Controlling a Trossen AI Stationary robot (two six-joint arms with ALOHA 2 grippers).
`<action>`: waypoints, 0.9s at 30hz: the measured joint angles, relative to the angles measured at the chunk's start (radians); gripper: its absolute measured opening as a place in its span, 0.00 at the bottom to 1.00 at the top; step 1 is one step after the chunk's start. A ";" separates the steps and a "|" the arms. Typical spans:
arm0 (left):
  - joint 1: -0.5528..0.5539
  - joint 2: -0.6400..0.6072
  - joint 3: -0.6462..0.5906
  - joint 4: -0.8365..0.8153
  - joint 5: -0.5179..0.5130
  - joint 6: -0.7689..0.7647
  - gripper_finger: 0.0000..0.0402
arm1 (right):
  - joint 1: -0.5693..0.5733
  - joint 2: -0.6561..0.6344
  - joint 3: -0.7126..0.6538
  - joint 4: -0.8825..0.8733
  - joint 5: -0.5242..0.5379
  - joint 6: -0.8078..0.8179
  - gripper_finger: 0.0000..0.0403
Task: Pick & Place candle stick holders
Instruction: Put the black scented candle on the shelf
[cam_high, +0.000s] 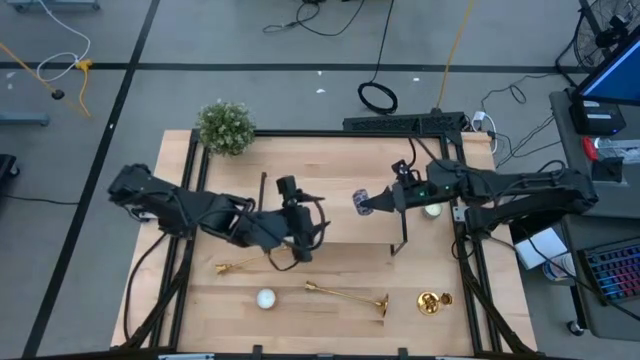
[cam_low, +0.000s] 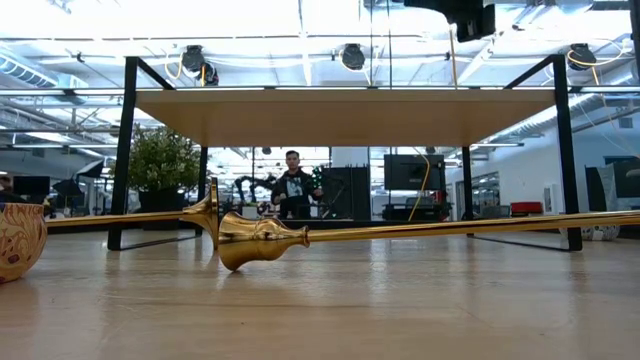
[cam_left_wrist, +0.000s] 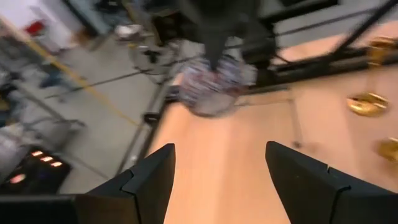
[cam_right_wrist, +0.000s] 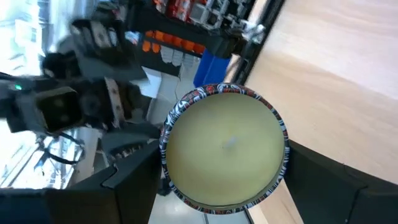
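Holding a round candle (cam_right_wrist: 225, 149) in a patterned tin, my right gripper (cam_high: 366, 203) hangs above the middle of the bench (cam_high: 330, 310), its jaws clamped on the tin's sides. My left gripper (cam_high: 300, 235) hovers just left of centre, jaws apart with nothing between them, the patterned tin and my right gripper showing past them. Two gold candlesticks lie on their sides on the near part of the bench: one (cam_high: 240, 265) just below my left gripper, the other (cam_high: 348, 296) further right. A third gold piece (cam_high: 433, 301) sits near the right corner. Another candle in a patterned tin rests in front of the left candlestick.
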 joint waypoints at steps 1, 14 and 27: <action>0.008 0.002 0.000 0.000 -0.005 -0.014 0.65 | 0.004 0.006 0.000 0.002 0.001 0.000 0.73; 0.060 0.172 0.263 -0.101 0.106 -0.221 0.88 | 0.047 0.064 -0.001 -0.008 0.022 -0.029 0.73; 0.012 0.483 0.672 -0.501 0.004 -0.236 0.98 | 0.054 0.063 -0.001 -0.033 0.026 -0.082 0.73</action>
